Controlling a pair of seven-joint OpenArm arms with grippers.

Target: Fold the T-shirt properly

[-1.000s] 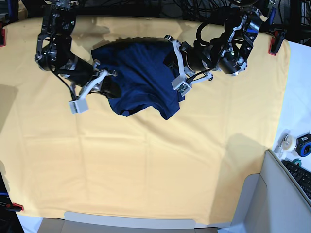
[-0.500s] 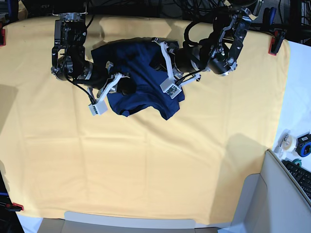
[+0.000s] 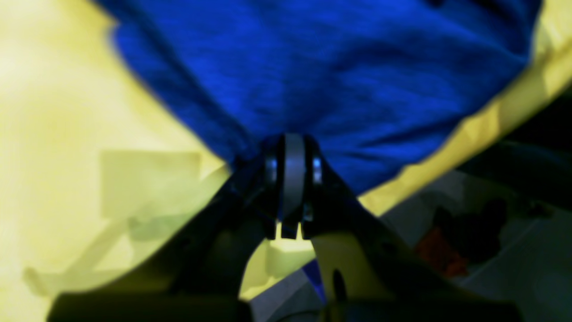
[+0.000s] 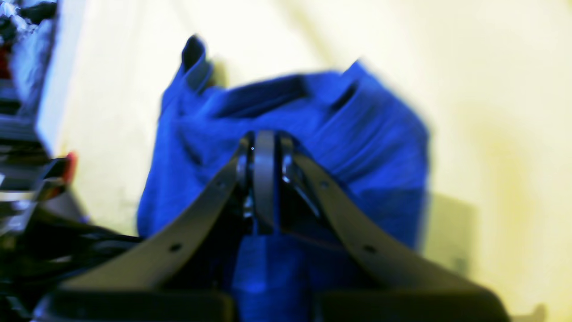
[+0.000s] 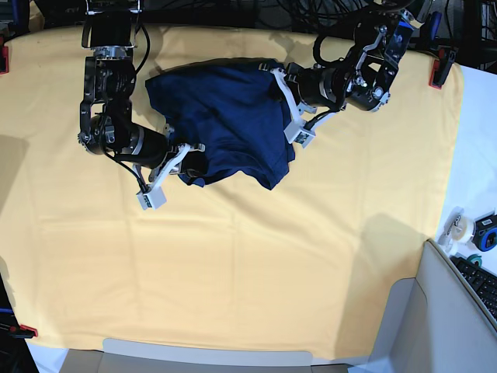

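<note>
Left gripper (image 3: 292, 154): jaws closed, empty, over the shirt (image 5: 225, 116) near its edge. Right gripper (image 4: 264, 152): jaws closed, no fabric at the tips, not gripping the shirt either. Count: one shirt, two arms, one at each side of it. Shirt lies crumpled at the far middle of the yellow cloth (image 5: 248, 264). Red clamps (image 5: 440, 68) at the cloth's edges; keyboard (image 5: 480, 284) and tape rolls (image 5: 466, 229) off to the side.

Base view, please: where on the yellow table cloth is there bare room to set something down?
The whole near half of the yellow table cloth is bare, as are strips left and right of the arms. It is crowded at the far middle, where the T-shirt lies between the left gripper and right gripper.
</note>
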